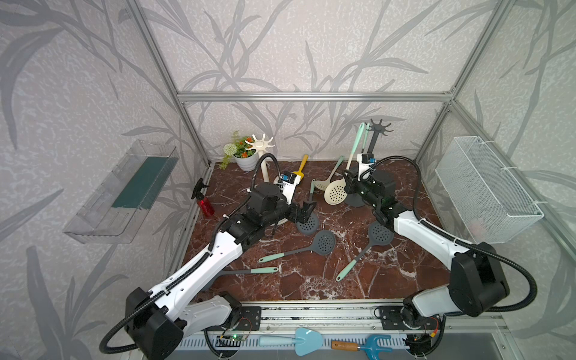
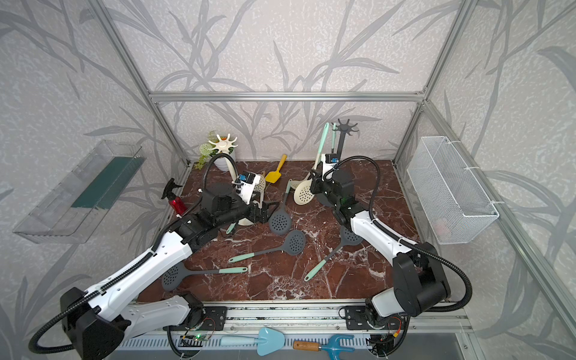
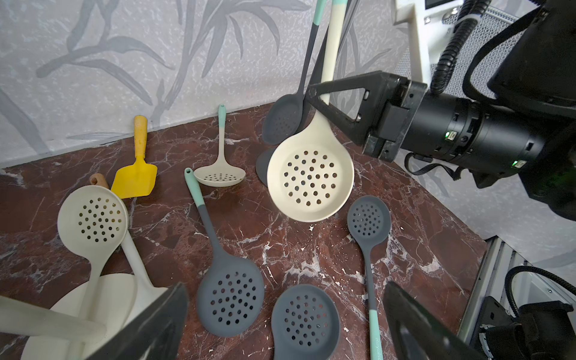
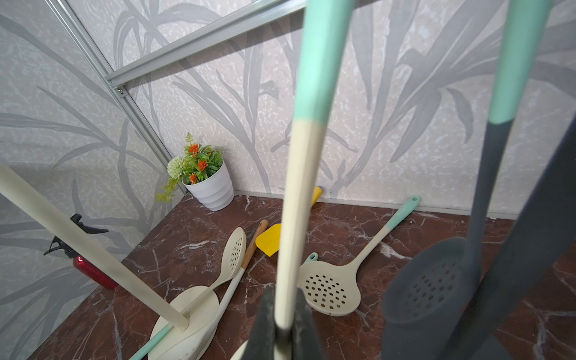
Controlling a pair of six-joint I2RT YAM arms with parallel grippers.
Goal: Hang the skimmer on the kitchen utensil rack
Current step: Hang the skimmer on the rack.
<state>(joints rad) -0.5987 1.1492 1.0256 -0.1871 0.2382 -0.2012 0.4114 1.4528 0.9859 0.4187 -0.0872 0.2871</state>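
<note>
The cream skimmer has a perforated head and a mint-tipped handle. It hangs upright off the marble, its handle reaching up beside the hooks of the black utensil rack. My right gripper is shut on its lower handle, just above the head. I cannot tell whether the handle end sits on a hook. A dark skimmer hangs on the same rack. My left gripper is open and holds nothing, hovering over dark skimmers that lie on the table.
A cream rack stands back left with a cream skimmer leaning at its base. Dark skimmers and a small cream one lie about. A yellow spatula, flower pot, red spray bottle and wire basket ring the table.
</note>
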